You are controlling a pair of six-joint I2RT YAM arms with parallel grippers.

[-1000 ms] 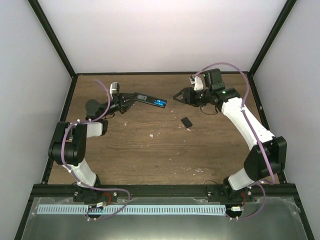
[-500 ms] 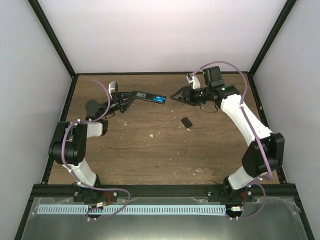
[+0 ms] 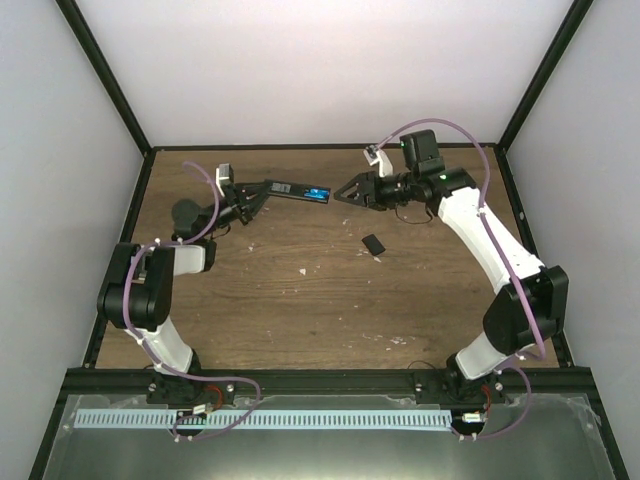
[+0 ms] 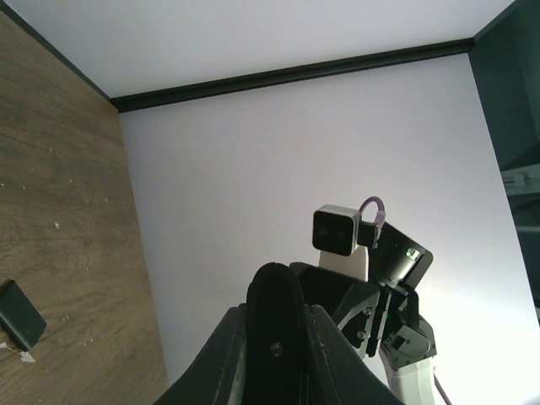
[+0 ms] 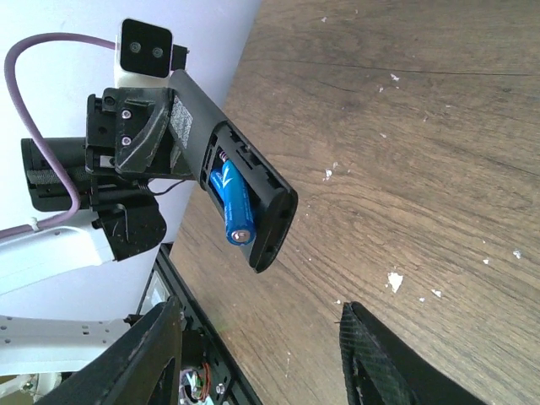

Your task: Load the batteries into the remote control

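My left gripper point(image 3: 262, 192) is shut on the butt end of the remote control point(image 3: 295, 191), holding it above the table with its open battery compartment facing up. A blue battery point(image 5: 232, 202) sits in that compartment point(image 5: 253, 190), its near end at the remote's tip. My right gripper point(image 3: 340, 194) stands open just off that tip, with nothing between its fingers point(image 5: 371, 363). In the left wrist view the remote point(image 4: 274, 329) is seen end-on between the shut jaws of the left gripper point(image 4: 274, 346).
A small black cover piece point(image 3: 373, 244) lies on the wooden table point(image 3: 300, 300) right of centre, also seen as the cover point(image 4: 18, 314) in the left wrist view. White walls and a black frame close in the back and sides.
My right gripper has moved left, closing most of the gap to the remote's tip. The left gripper has shifted the remote slightly toward the back.
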